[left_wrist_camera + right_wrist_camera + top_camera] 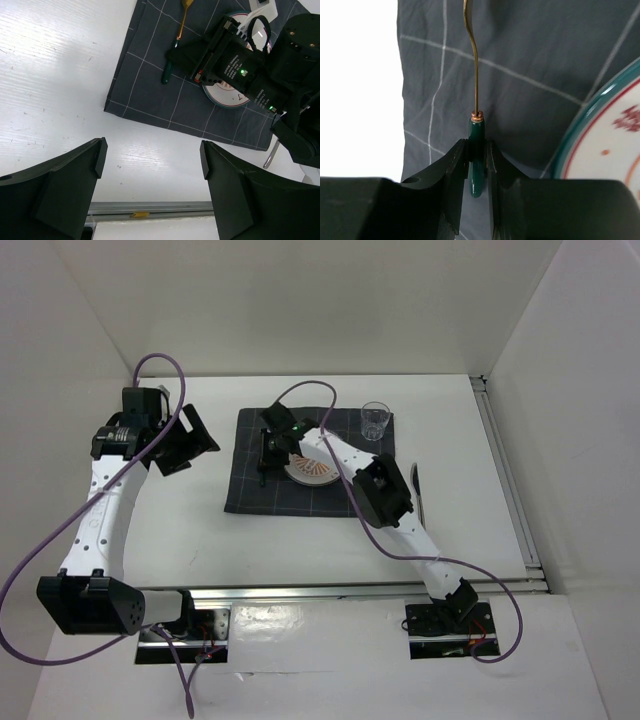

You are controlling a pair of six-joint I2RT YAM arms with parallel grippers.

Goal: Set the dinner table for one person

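A gold utensil with a dark green handle (476, 131) is over the left part of the dark grey checked mat (530, 50), left of the plate. My right gripper (476, 147) is shut on that handle; whether it rests on the mat I cannot tell. In the top view this gripper (265, 460) is beside the white plate (315, 473) with its red pattern. My left gripper (192, 443) is open and empty above the white dinner table (180, 530), left of the mat. In the left wrist view its gap (152, 155) frames bare tabletop.
A clear glass (375, 420) stands at the mat's far right corner. A knife (417, 490) lies on the table right of the mat. White walls enclose the table, and a metal rail (350, 588) runs along its near edge.
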